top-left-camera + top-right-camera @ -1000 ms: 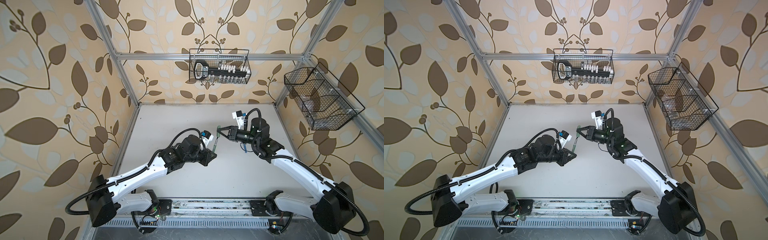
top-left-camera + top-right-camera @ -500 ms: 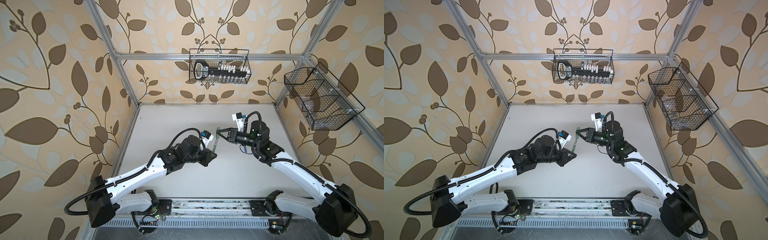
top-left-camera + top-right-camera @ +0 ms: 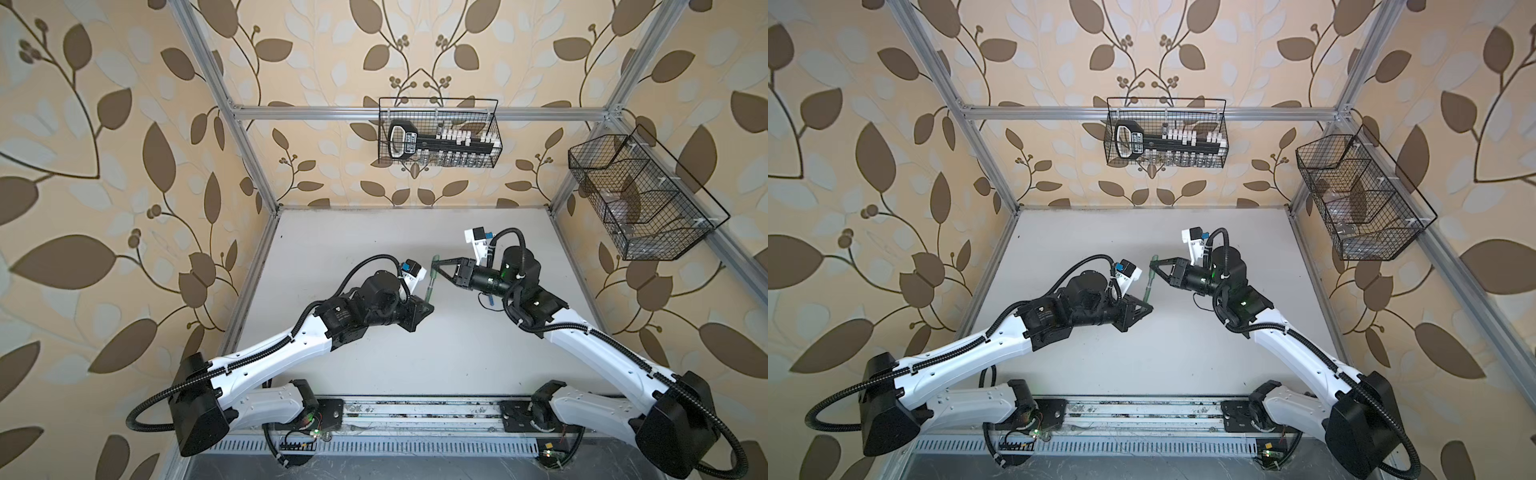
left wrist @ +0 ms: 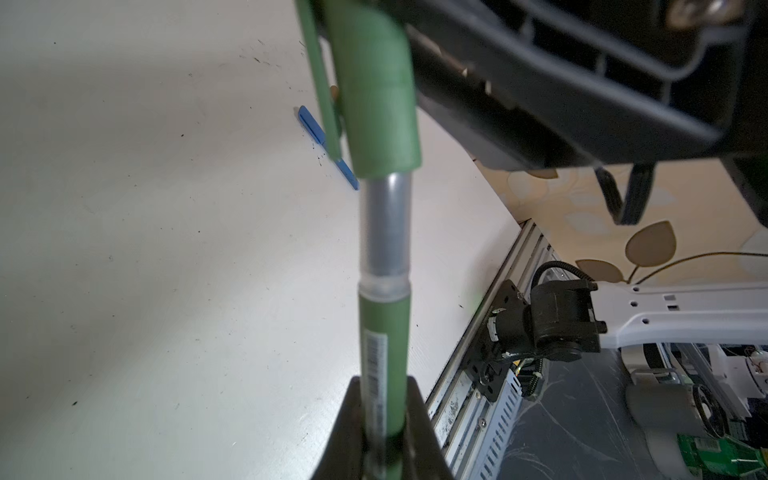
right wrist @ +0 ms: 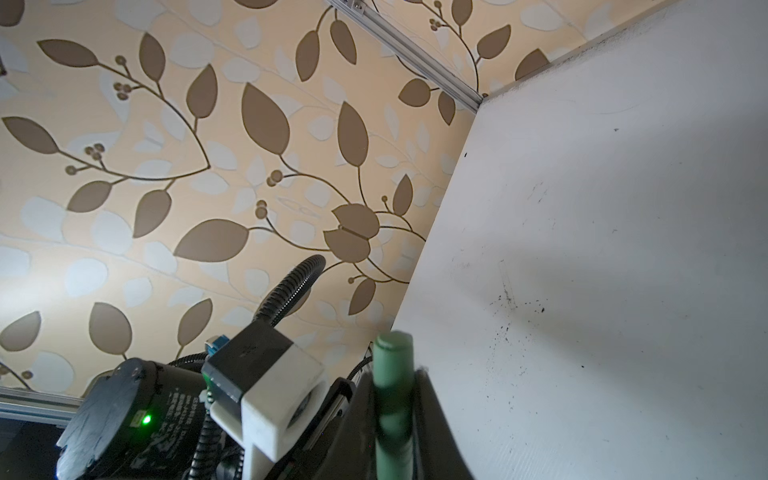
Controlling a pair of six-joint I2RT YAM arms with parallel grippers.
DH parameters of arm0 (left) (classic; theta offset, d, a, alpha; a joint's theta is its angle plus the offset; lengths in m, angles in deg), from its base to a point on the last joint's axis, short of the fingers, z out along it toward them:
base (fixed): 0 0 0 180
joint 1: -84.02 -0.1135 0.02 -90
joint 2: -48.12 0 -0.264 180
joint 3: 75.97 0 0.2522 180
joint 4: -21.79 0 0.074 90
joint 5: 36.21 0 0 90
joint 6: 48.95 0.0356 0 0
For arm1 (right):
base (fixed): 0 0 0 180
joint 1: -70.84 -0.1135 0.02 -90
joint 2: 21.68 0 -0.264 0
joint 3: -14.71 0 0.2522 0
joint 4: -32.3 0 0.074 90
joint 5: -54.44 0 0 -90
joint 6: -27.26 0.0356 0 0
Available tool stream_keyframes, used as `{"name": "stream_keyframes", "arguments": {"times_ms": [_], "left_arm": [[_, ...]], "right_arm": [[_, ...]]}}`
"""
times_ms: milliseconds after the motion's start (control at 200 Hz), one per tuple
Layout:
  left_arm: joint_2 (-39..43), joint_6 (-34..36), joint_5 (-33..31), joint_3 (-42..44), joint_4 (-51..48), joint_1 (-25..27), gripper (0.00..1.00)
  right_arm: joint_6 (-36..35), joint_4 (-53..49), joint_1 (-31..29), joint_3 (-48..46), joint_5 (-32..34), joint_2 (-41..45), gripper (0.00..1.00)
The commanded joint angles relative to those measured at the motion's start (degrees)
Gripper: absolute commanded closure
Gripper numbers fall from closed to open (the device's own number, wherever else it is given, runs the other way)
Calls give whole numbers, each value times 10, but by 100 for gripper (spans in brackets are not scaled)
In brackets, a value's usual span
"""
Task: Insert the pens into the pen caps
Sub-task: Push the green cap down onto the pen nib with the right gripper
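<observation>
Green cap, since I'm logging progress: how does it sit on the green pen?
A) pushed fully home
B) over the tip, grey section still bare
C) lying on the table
B: in the left wrist view the green cap hides the tip of the green pen, with grey showing between cap and barrel.

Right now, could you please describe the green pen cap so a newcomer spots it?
Above the middle of the white table, the right gripper pinches the green pen cap onto the green pen in the left gripper. Unlike the slim pen, it is a thicker stub with a clip.
</observation>
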Motion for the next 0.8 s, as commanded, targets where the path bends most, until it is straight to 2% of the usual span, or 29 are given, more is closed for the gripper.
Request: {"name": "stream_keyframes", "arguments": {"times_ms": [0, 225, 410, 666, 796], "left_arm": [[14, 9, -27, -34, 41, 2, 91], [15, 13, -47, -40, 44, 2, 91], [10, 27, -45, -55, 47, 2, 90], [-15, 38, 5, -76, 35, 2, 91], [-9, 35, 7, -65, 35, 2, 91]], "right_arm": [[12, 10, -7, -9, -3, 10, 85], [-6, -14, -12, -8, -10, 17, 84], [-40, -64, -22, -1, 8, 31, 78], [-96, -142, -23, 53, 11, 33, 58], [-105, -162, 12, 72, 1, 53, 48]]}}
